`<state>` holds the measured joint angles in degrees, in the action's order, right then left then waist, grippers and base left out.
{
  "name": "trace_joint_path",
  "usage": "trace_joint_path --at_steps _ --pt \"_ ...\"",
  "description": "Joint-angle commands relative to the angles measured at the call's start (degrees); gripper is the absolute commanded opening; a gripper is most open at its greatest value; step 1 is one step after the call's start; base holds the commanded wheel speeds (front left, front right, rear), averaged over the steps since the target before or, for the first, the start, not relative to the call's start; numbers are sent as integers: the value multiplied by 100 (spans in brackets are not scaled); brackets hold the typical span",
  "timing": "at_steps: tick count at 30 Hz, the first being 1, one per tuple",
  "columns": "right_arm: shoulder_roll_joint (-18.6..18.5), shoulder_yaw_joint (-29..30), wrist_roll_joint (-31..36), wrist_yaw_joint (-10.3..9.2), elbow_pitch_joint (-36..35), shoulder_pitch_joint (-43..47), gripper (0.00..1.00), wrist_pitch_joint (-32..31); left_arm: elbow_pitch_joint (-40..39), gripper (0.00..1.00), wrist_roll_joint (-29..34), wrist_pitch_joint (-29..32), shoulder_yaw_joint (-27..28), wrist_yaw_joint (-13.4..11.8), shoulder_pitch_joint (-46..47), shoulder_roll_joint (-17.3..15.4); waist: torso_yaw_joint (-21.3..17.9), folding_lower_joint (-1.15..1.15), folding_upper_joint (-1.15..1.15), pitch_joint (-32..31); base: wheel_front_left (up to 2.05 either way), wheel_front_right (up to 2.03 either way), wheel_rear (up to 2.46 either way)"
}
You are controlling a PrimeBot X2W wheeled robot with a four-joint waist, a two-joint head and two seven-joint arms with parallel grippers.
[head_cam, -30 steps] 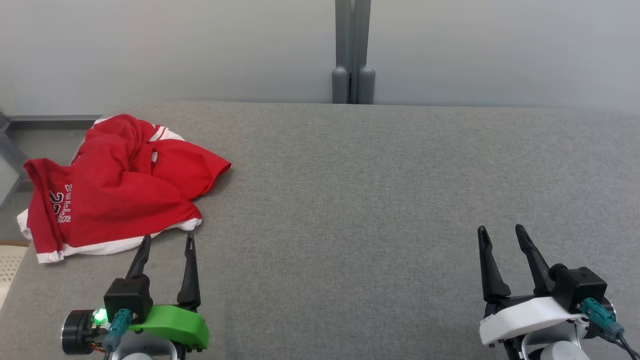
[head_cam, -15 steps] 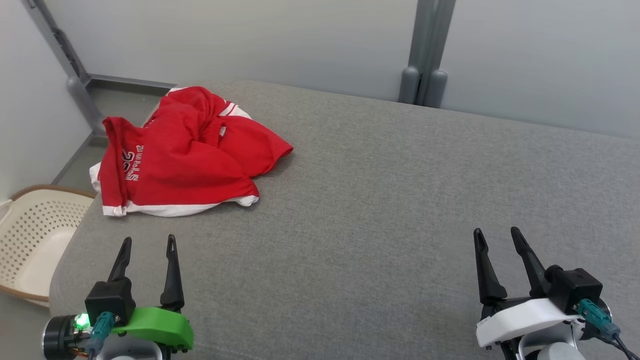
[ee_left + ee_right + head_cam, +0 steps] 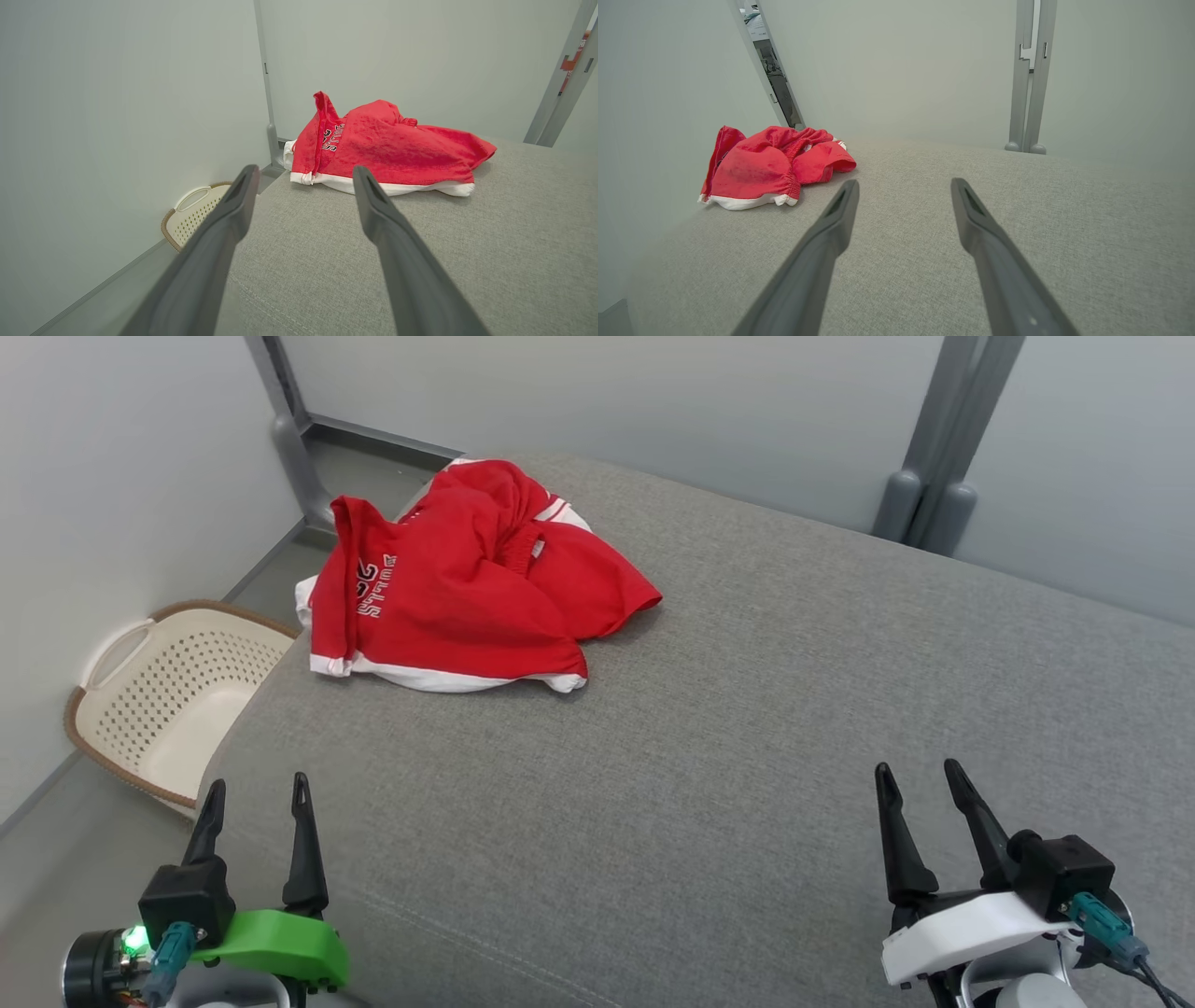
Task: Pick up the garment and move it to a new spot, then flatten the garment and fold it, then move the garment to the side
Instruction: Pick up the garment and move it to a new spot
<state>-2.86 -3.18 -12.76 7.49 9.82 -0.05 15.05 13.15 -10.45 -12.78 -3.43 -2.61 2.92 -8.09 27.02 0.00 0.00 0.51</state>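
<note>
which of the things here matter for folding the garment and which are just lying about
For the job: red garment, crumpled on the grey padded surface; left gripper and right gripper, both open and empty.
Just lying about: cream perforated basket beside the surface; grey posts behind it.

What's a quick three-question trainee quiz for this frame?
1. True or false: the garment lies flat and folded.
2. The basket sits: A. on the floor, left of the table; B. on it; C. atop the garment.
3. Fill in: the left gripper and right gripper are both ___, holding nothing.

Key: 1 false, it is crumpled; 2 A; 3 open.
</note>
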Motion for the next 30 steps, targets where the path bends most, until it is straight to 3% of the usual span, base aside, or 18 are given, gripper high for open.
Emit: trace_joint_path --at_steps 1,16,21,30 --pt "-16 -11 32 1 -1 -44 100 20 -14 100 -19 -33 20 -22 -88 -38 233 0 0 29 0 0 0" --pt "-135 -239 -35 0 140 -256 100 19 -97 100 -156 -138 148 -205 -193 -35 298 0 0 164 0 0 0" --pt "-173 -121 -13 0 101 -183 100 19 -25 100 -237 -148 143 -138 67 -47 266 0 0 173 0 0 0" --pt "-392 -10 107 -1 -50 -356 100 -31 47 100 -341 -117 284 -21 1027 -319 -494 0 0 678 0 0 0"
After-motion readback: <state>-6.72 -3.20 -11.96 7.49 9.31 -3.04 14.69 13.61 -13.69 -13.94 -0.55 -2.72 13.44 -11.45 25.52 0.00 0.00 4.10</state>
